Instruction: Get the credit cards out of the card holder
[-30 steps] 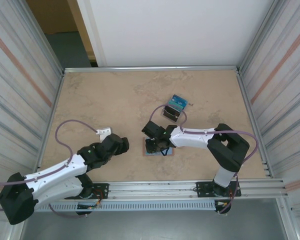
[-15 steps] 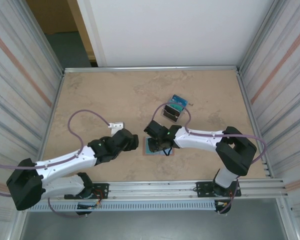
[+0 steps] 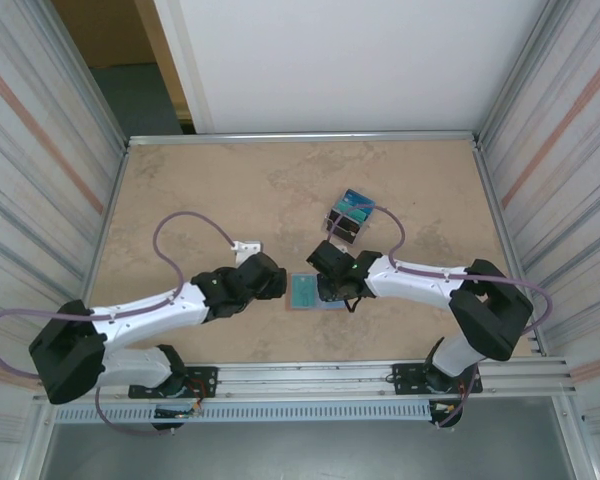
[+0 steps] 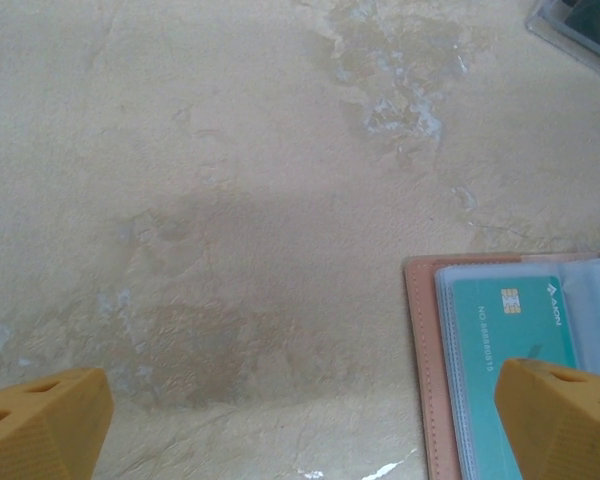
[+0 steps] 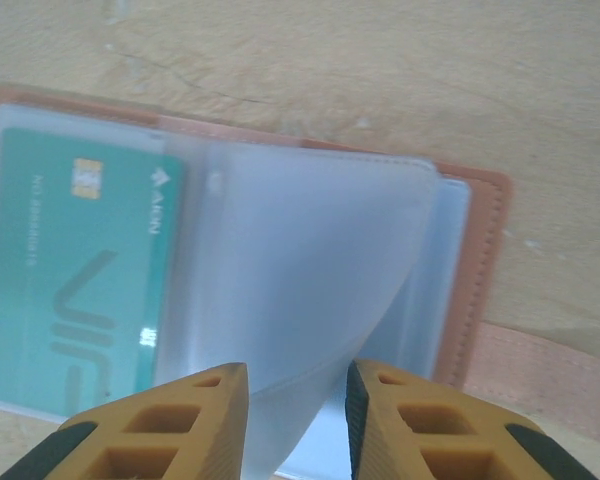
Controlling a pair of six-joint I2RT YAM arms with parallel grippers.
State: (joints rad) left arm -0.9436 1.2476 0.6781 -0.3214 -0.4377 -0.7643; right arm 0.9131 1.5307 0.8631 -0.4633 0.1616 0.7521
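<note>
Right gripper (image 5: pixel 295 398) narrowly parted over the open holder (image 5: pixel 477 262), a clear sleeve (image 5: pixel 300 270) bowed up into the gap; no firm pinch seen. Left gripper (image 4: pixel 300 420) spread wide, hovering just left of holder. Holder lies flat on table (image 3: pixel 200 190), near centre. Step, by my read: leafing sleeves to reach cards. Next probably needs the holder pinned and the card (image 5: pixel 75 270) slid from its left pocket. Count: one card visible in the holder, one holder, one box (image 3: pixel 350 215) farther off.
</note>
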